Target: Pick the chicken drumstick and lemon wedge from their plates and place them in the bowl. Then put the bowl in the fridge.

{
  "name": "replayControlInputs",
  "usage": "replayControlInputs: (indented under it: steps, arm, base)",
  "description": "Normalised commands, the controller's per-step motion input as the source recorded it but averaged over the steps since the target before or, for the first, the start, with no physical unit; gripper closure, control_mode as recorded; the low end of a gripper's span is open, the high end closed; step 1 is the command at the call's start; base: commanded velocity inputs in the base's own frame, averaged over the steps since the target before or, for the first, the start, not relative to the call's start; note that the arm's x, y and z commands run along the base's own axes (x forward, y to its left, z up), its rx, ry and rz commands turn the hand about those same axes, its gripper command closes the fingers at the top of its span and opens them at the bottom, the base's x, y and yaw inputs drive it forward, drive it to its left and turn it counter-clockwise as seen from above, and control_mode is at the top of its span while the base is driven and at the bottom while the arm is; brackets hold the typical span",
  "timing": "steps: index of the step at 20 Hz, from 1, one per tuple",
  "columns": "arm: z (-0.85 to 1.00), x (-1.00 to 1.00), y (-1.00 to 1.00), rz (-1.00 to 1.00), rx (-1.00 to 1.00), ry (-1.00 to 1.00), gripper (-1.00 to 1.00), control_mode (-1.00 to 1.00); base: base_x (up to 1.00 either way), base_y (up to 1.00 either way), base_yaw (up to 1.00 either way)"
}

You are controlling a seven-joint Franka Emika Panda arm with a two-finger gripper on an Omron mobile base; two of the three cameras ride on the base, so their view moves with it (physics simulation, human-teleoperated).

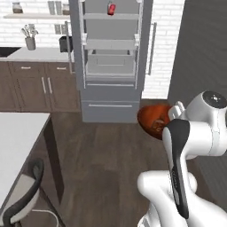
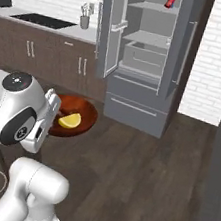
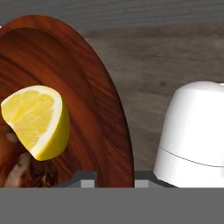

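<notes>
The dark wooden bowl [image 1: 153, 116] hangs in the air above the floor, in front of the open fridge [image 1: 111, 57] and some way short of it. My gripper [image 3: 114, 180] is shut on the bowl's [image 3: 87, 87] near rim. Inside the bowl [image 2: 80, 120] lies the yellow lemon wedge [image 2: 69, 120], cut face up [image 3: 37, 120]. The brown chicken drumstick [image 3: 26, 170] lies beside it, partly hidden below the wedge, and shows as a brown lump [image 1: 157, 125]. The fridge [image 2: 147, 52] stands with its doors swung wide and pale shelves and a drawer showing. The plates are out of view.
A red can [image 1: 111, 8] stands on the fridge's top shelf. Dark cabinets under a counter [image 1: 40, 55] run left of the fridge. A white table [image 1: 17, 142] and a chair [image 1: 26, 190] sit at my left. A dark wall [image 1: 199, 44] rises on the right.
</notes>
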Motion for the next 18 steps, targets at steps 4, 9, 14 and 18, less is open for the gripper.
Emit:
replayControlInputs:
  steps: [4,9,14,18]
  arm:
    - [0.00,0.00,0.00,0.00,0.00,0.00,1.00,1.00]
    - [0.00,0.00,0.00,0.00,0.00,0.00,1.00,1.00]
    - [0.00,0.00,0.00,0.00,0.00,0.00,1.00,1.00]
    - [0.00,0.00,0.00,0.00,0.00,0.00,1.00,1.00]
  base:
    - [1.00,0.01,-0.22]
    - [1.00,0.18,-0.01]
    - [1.00,0.01,0.32]
    - [1.00,-0.02,0.38]
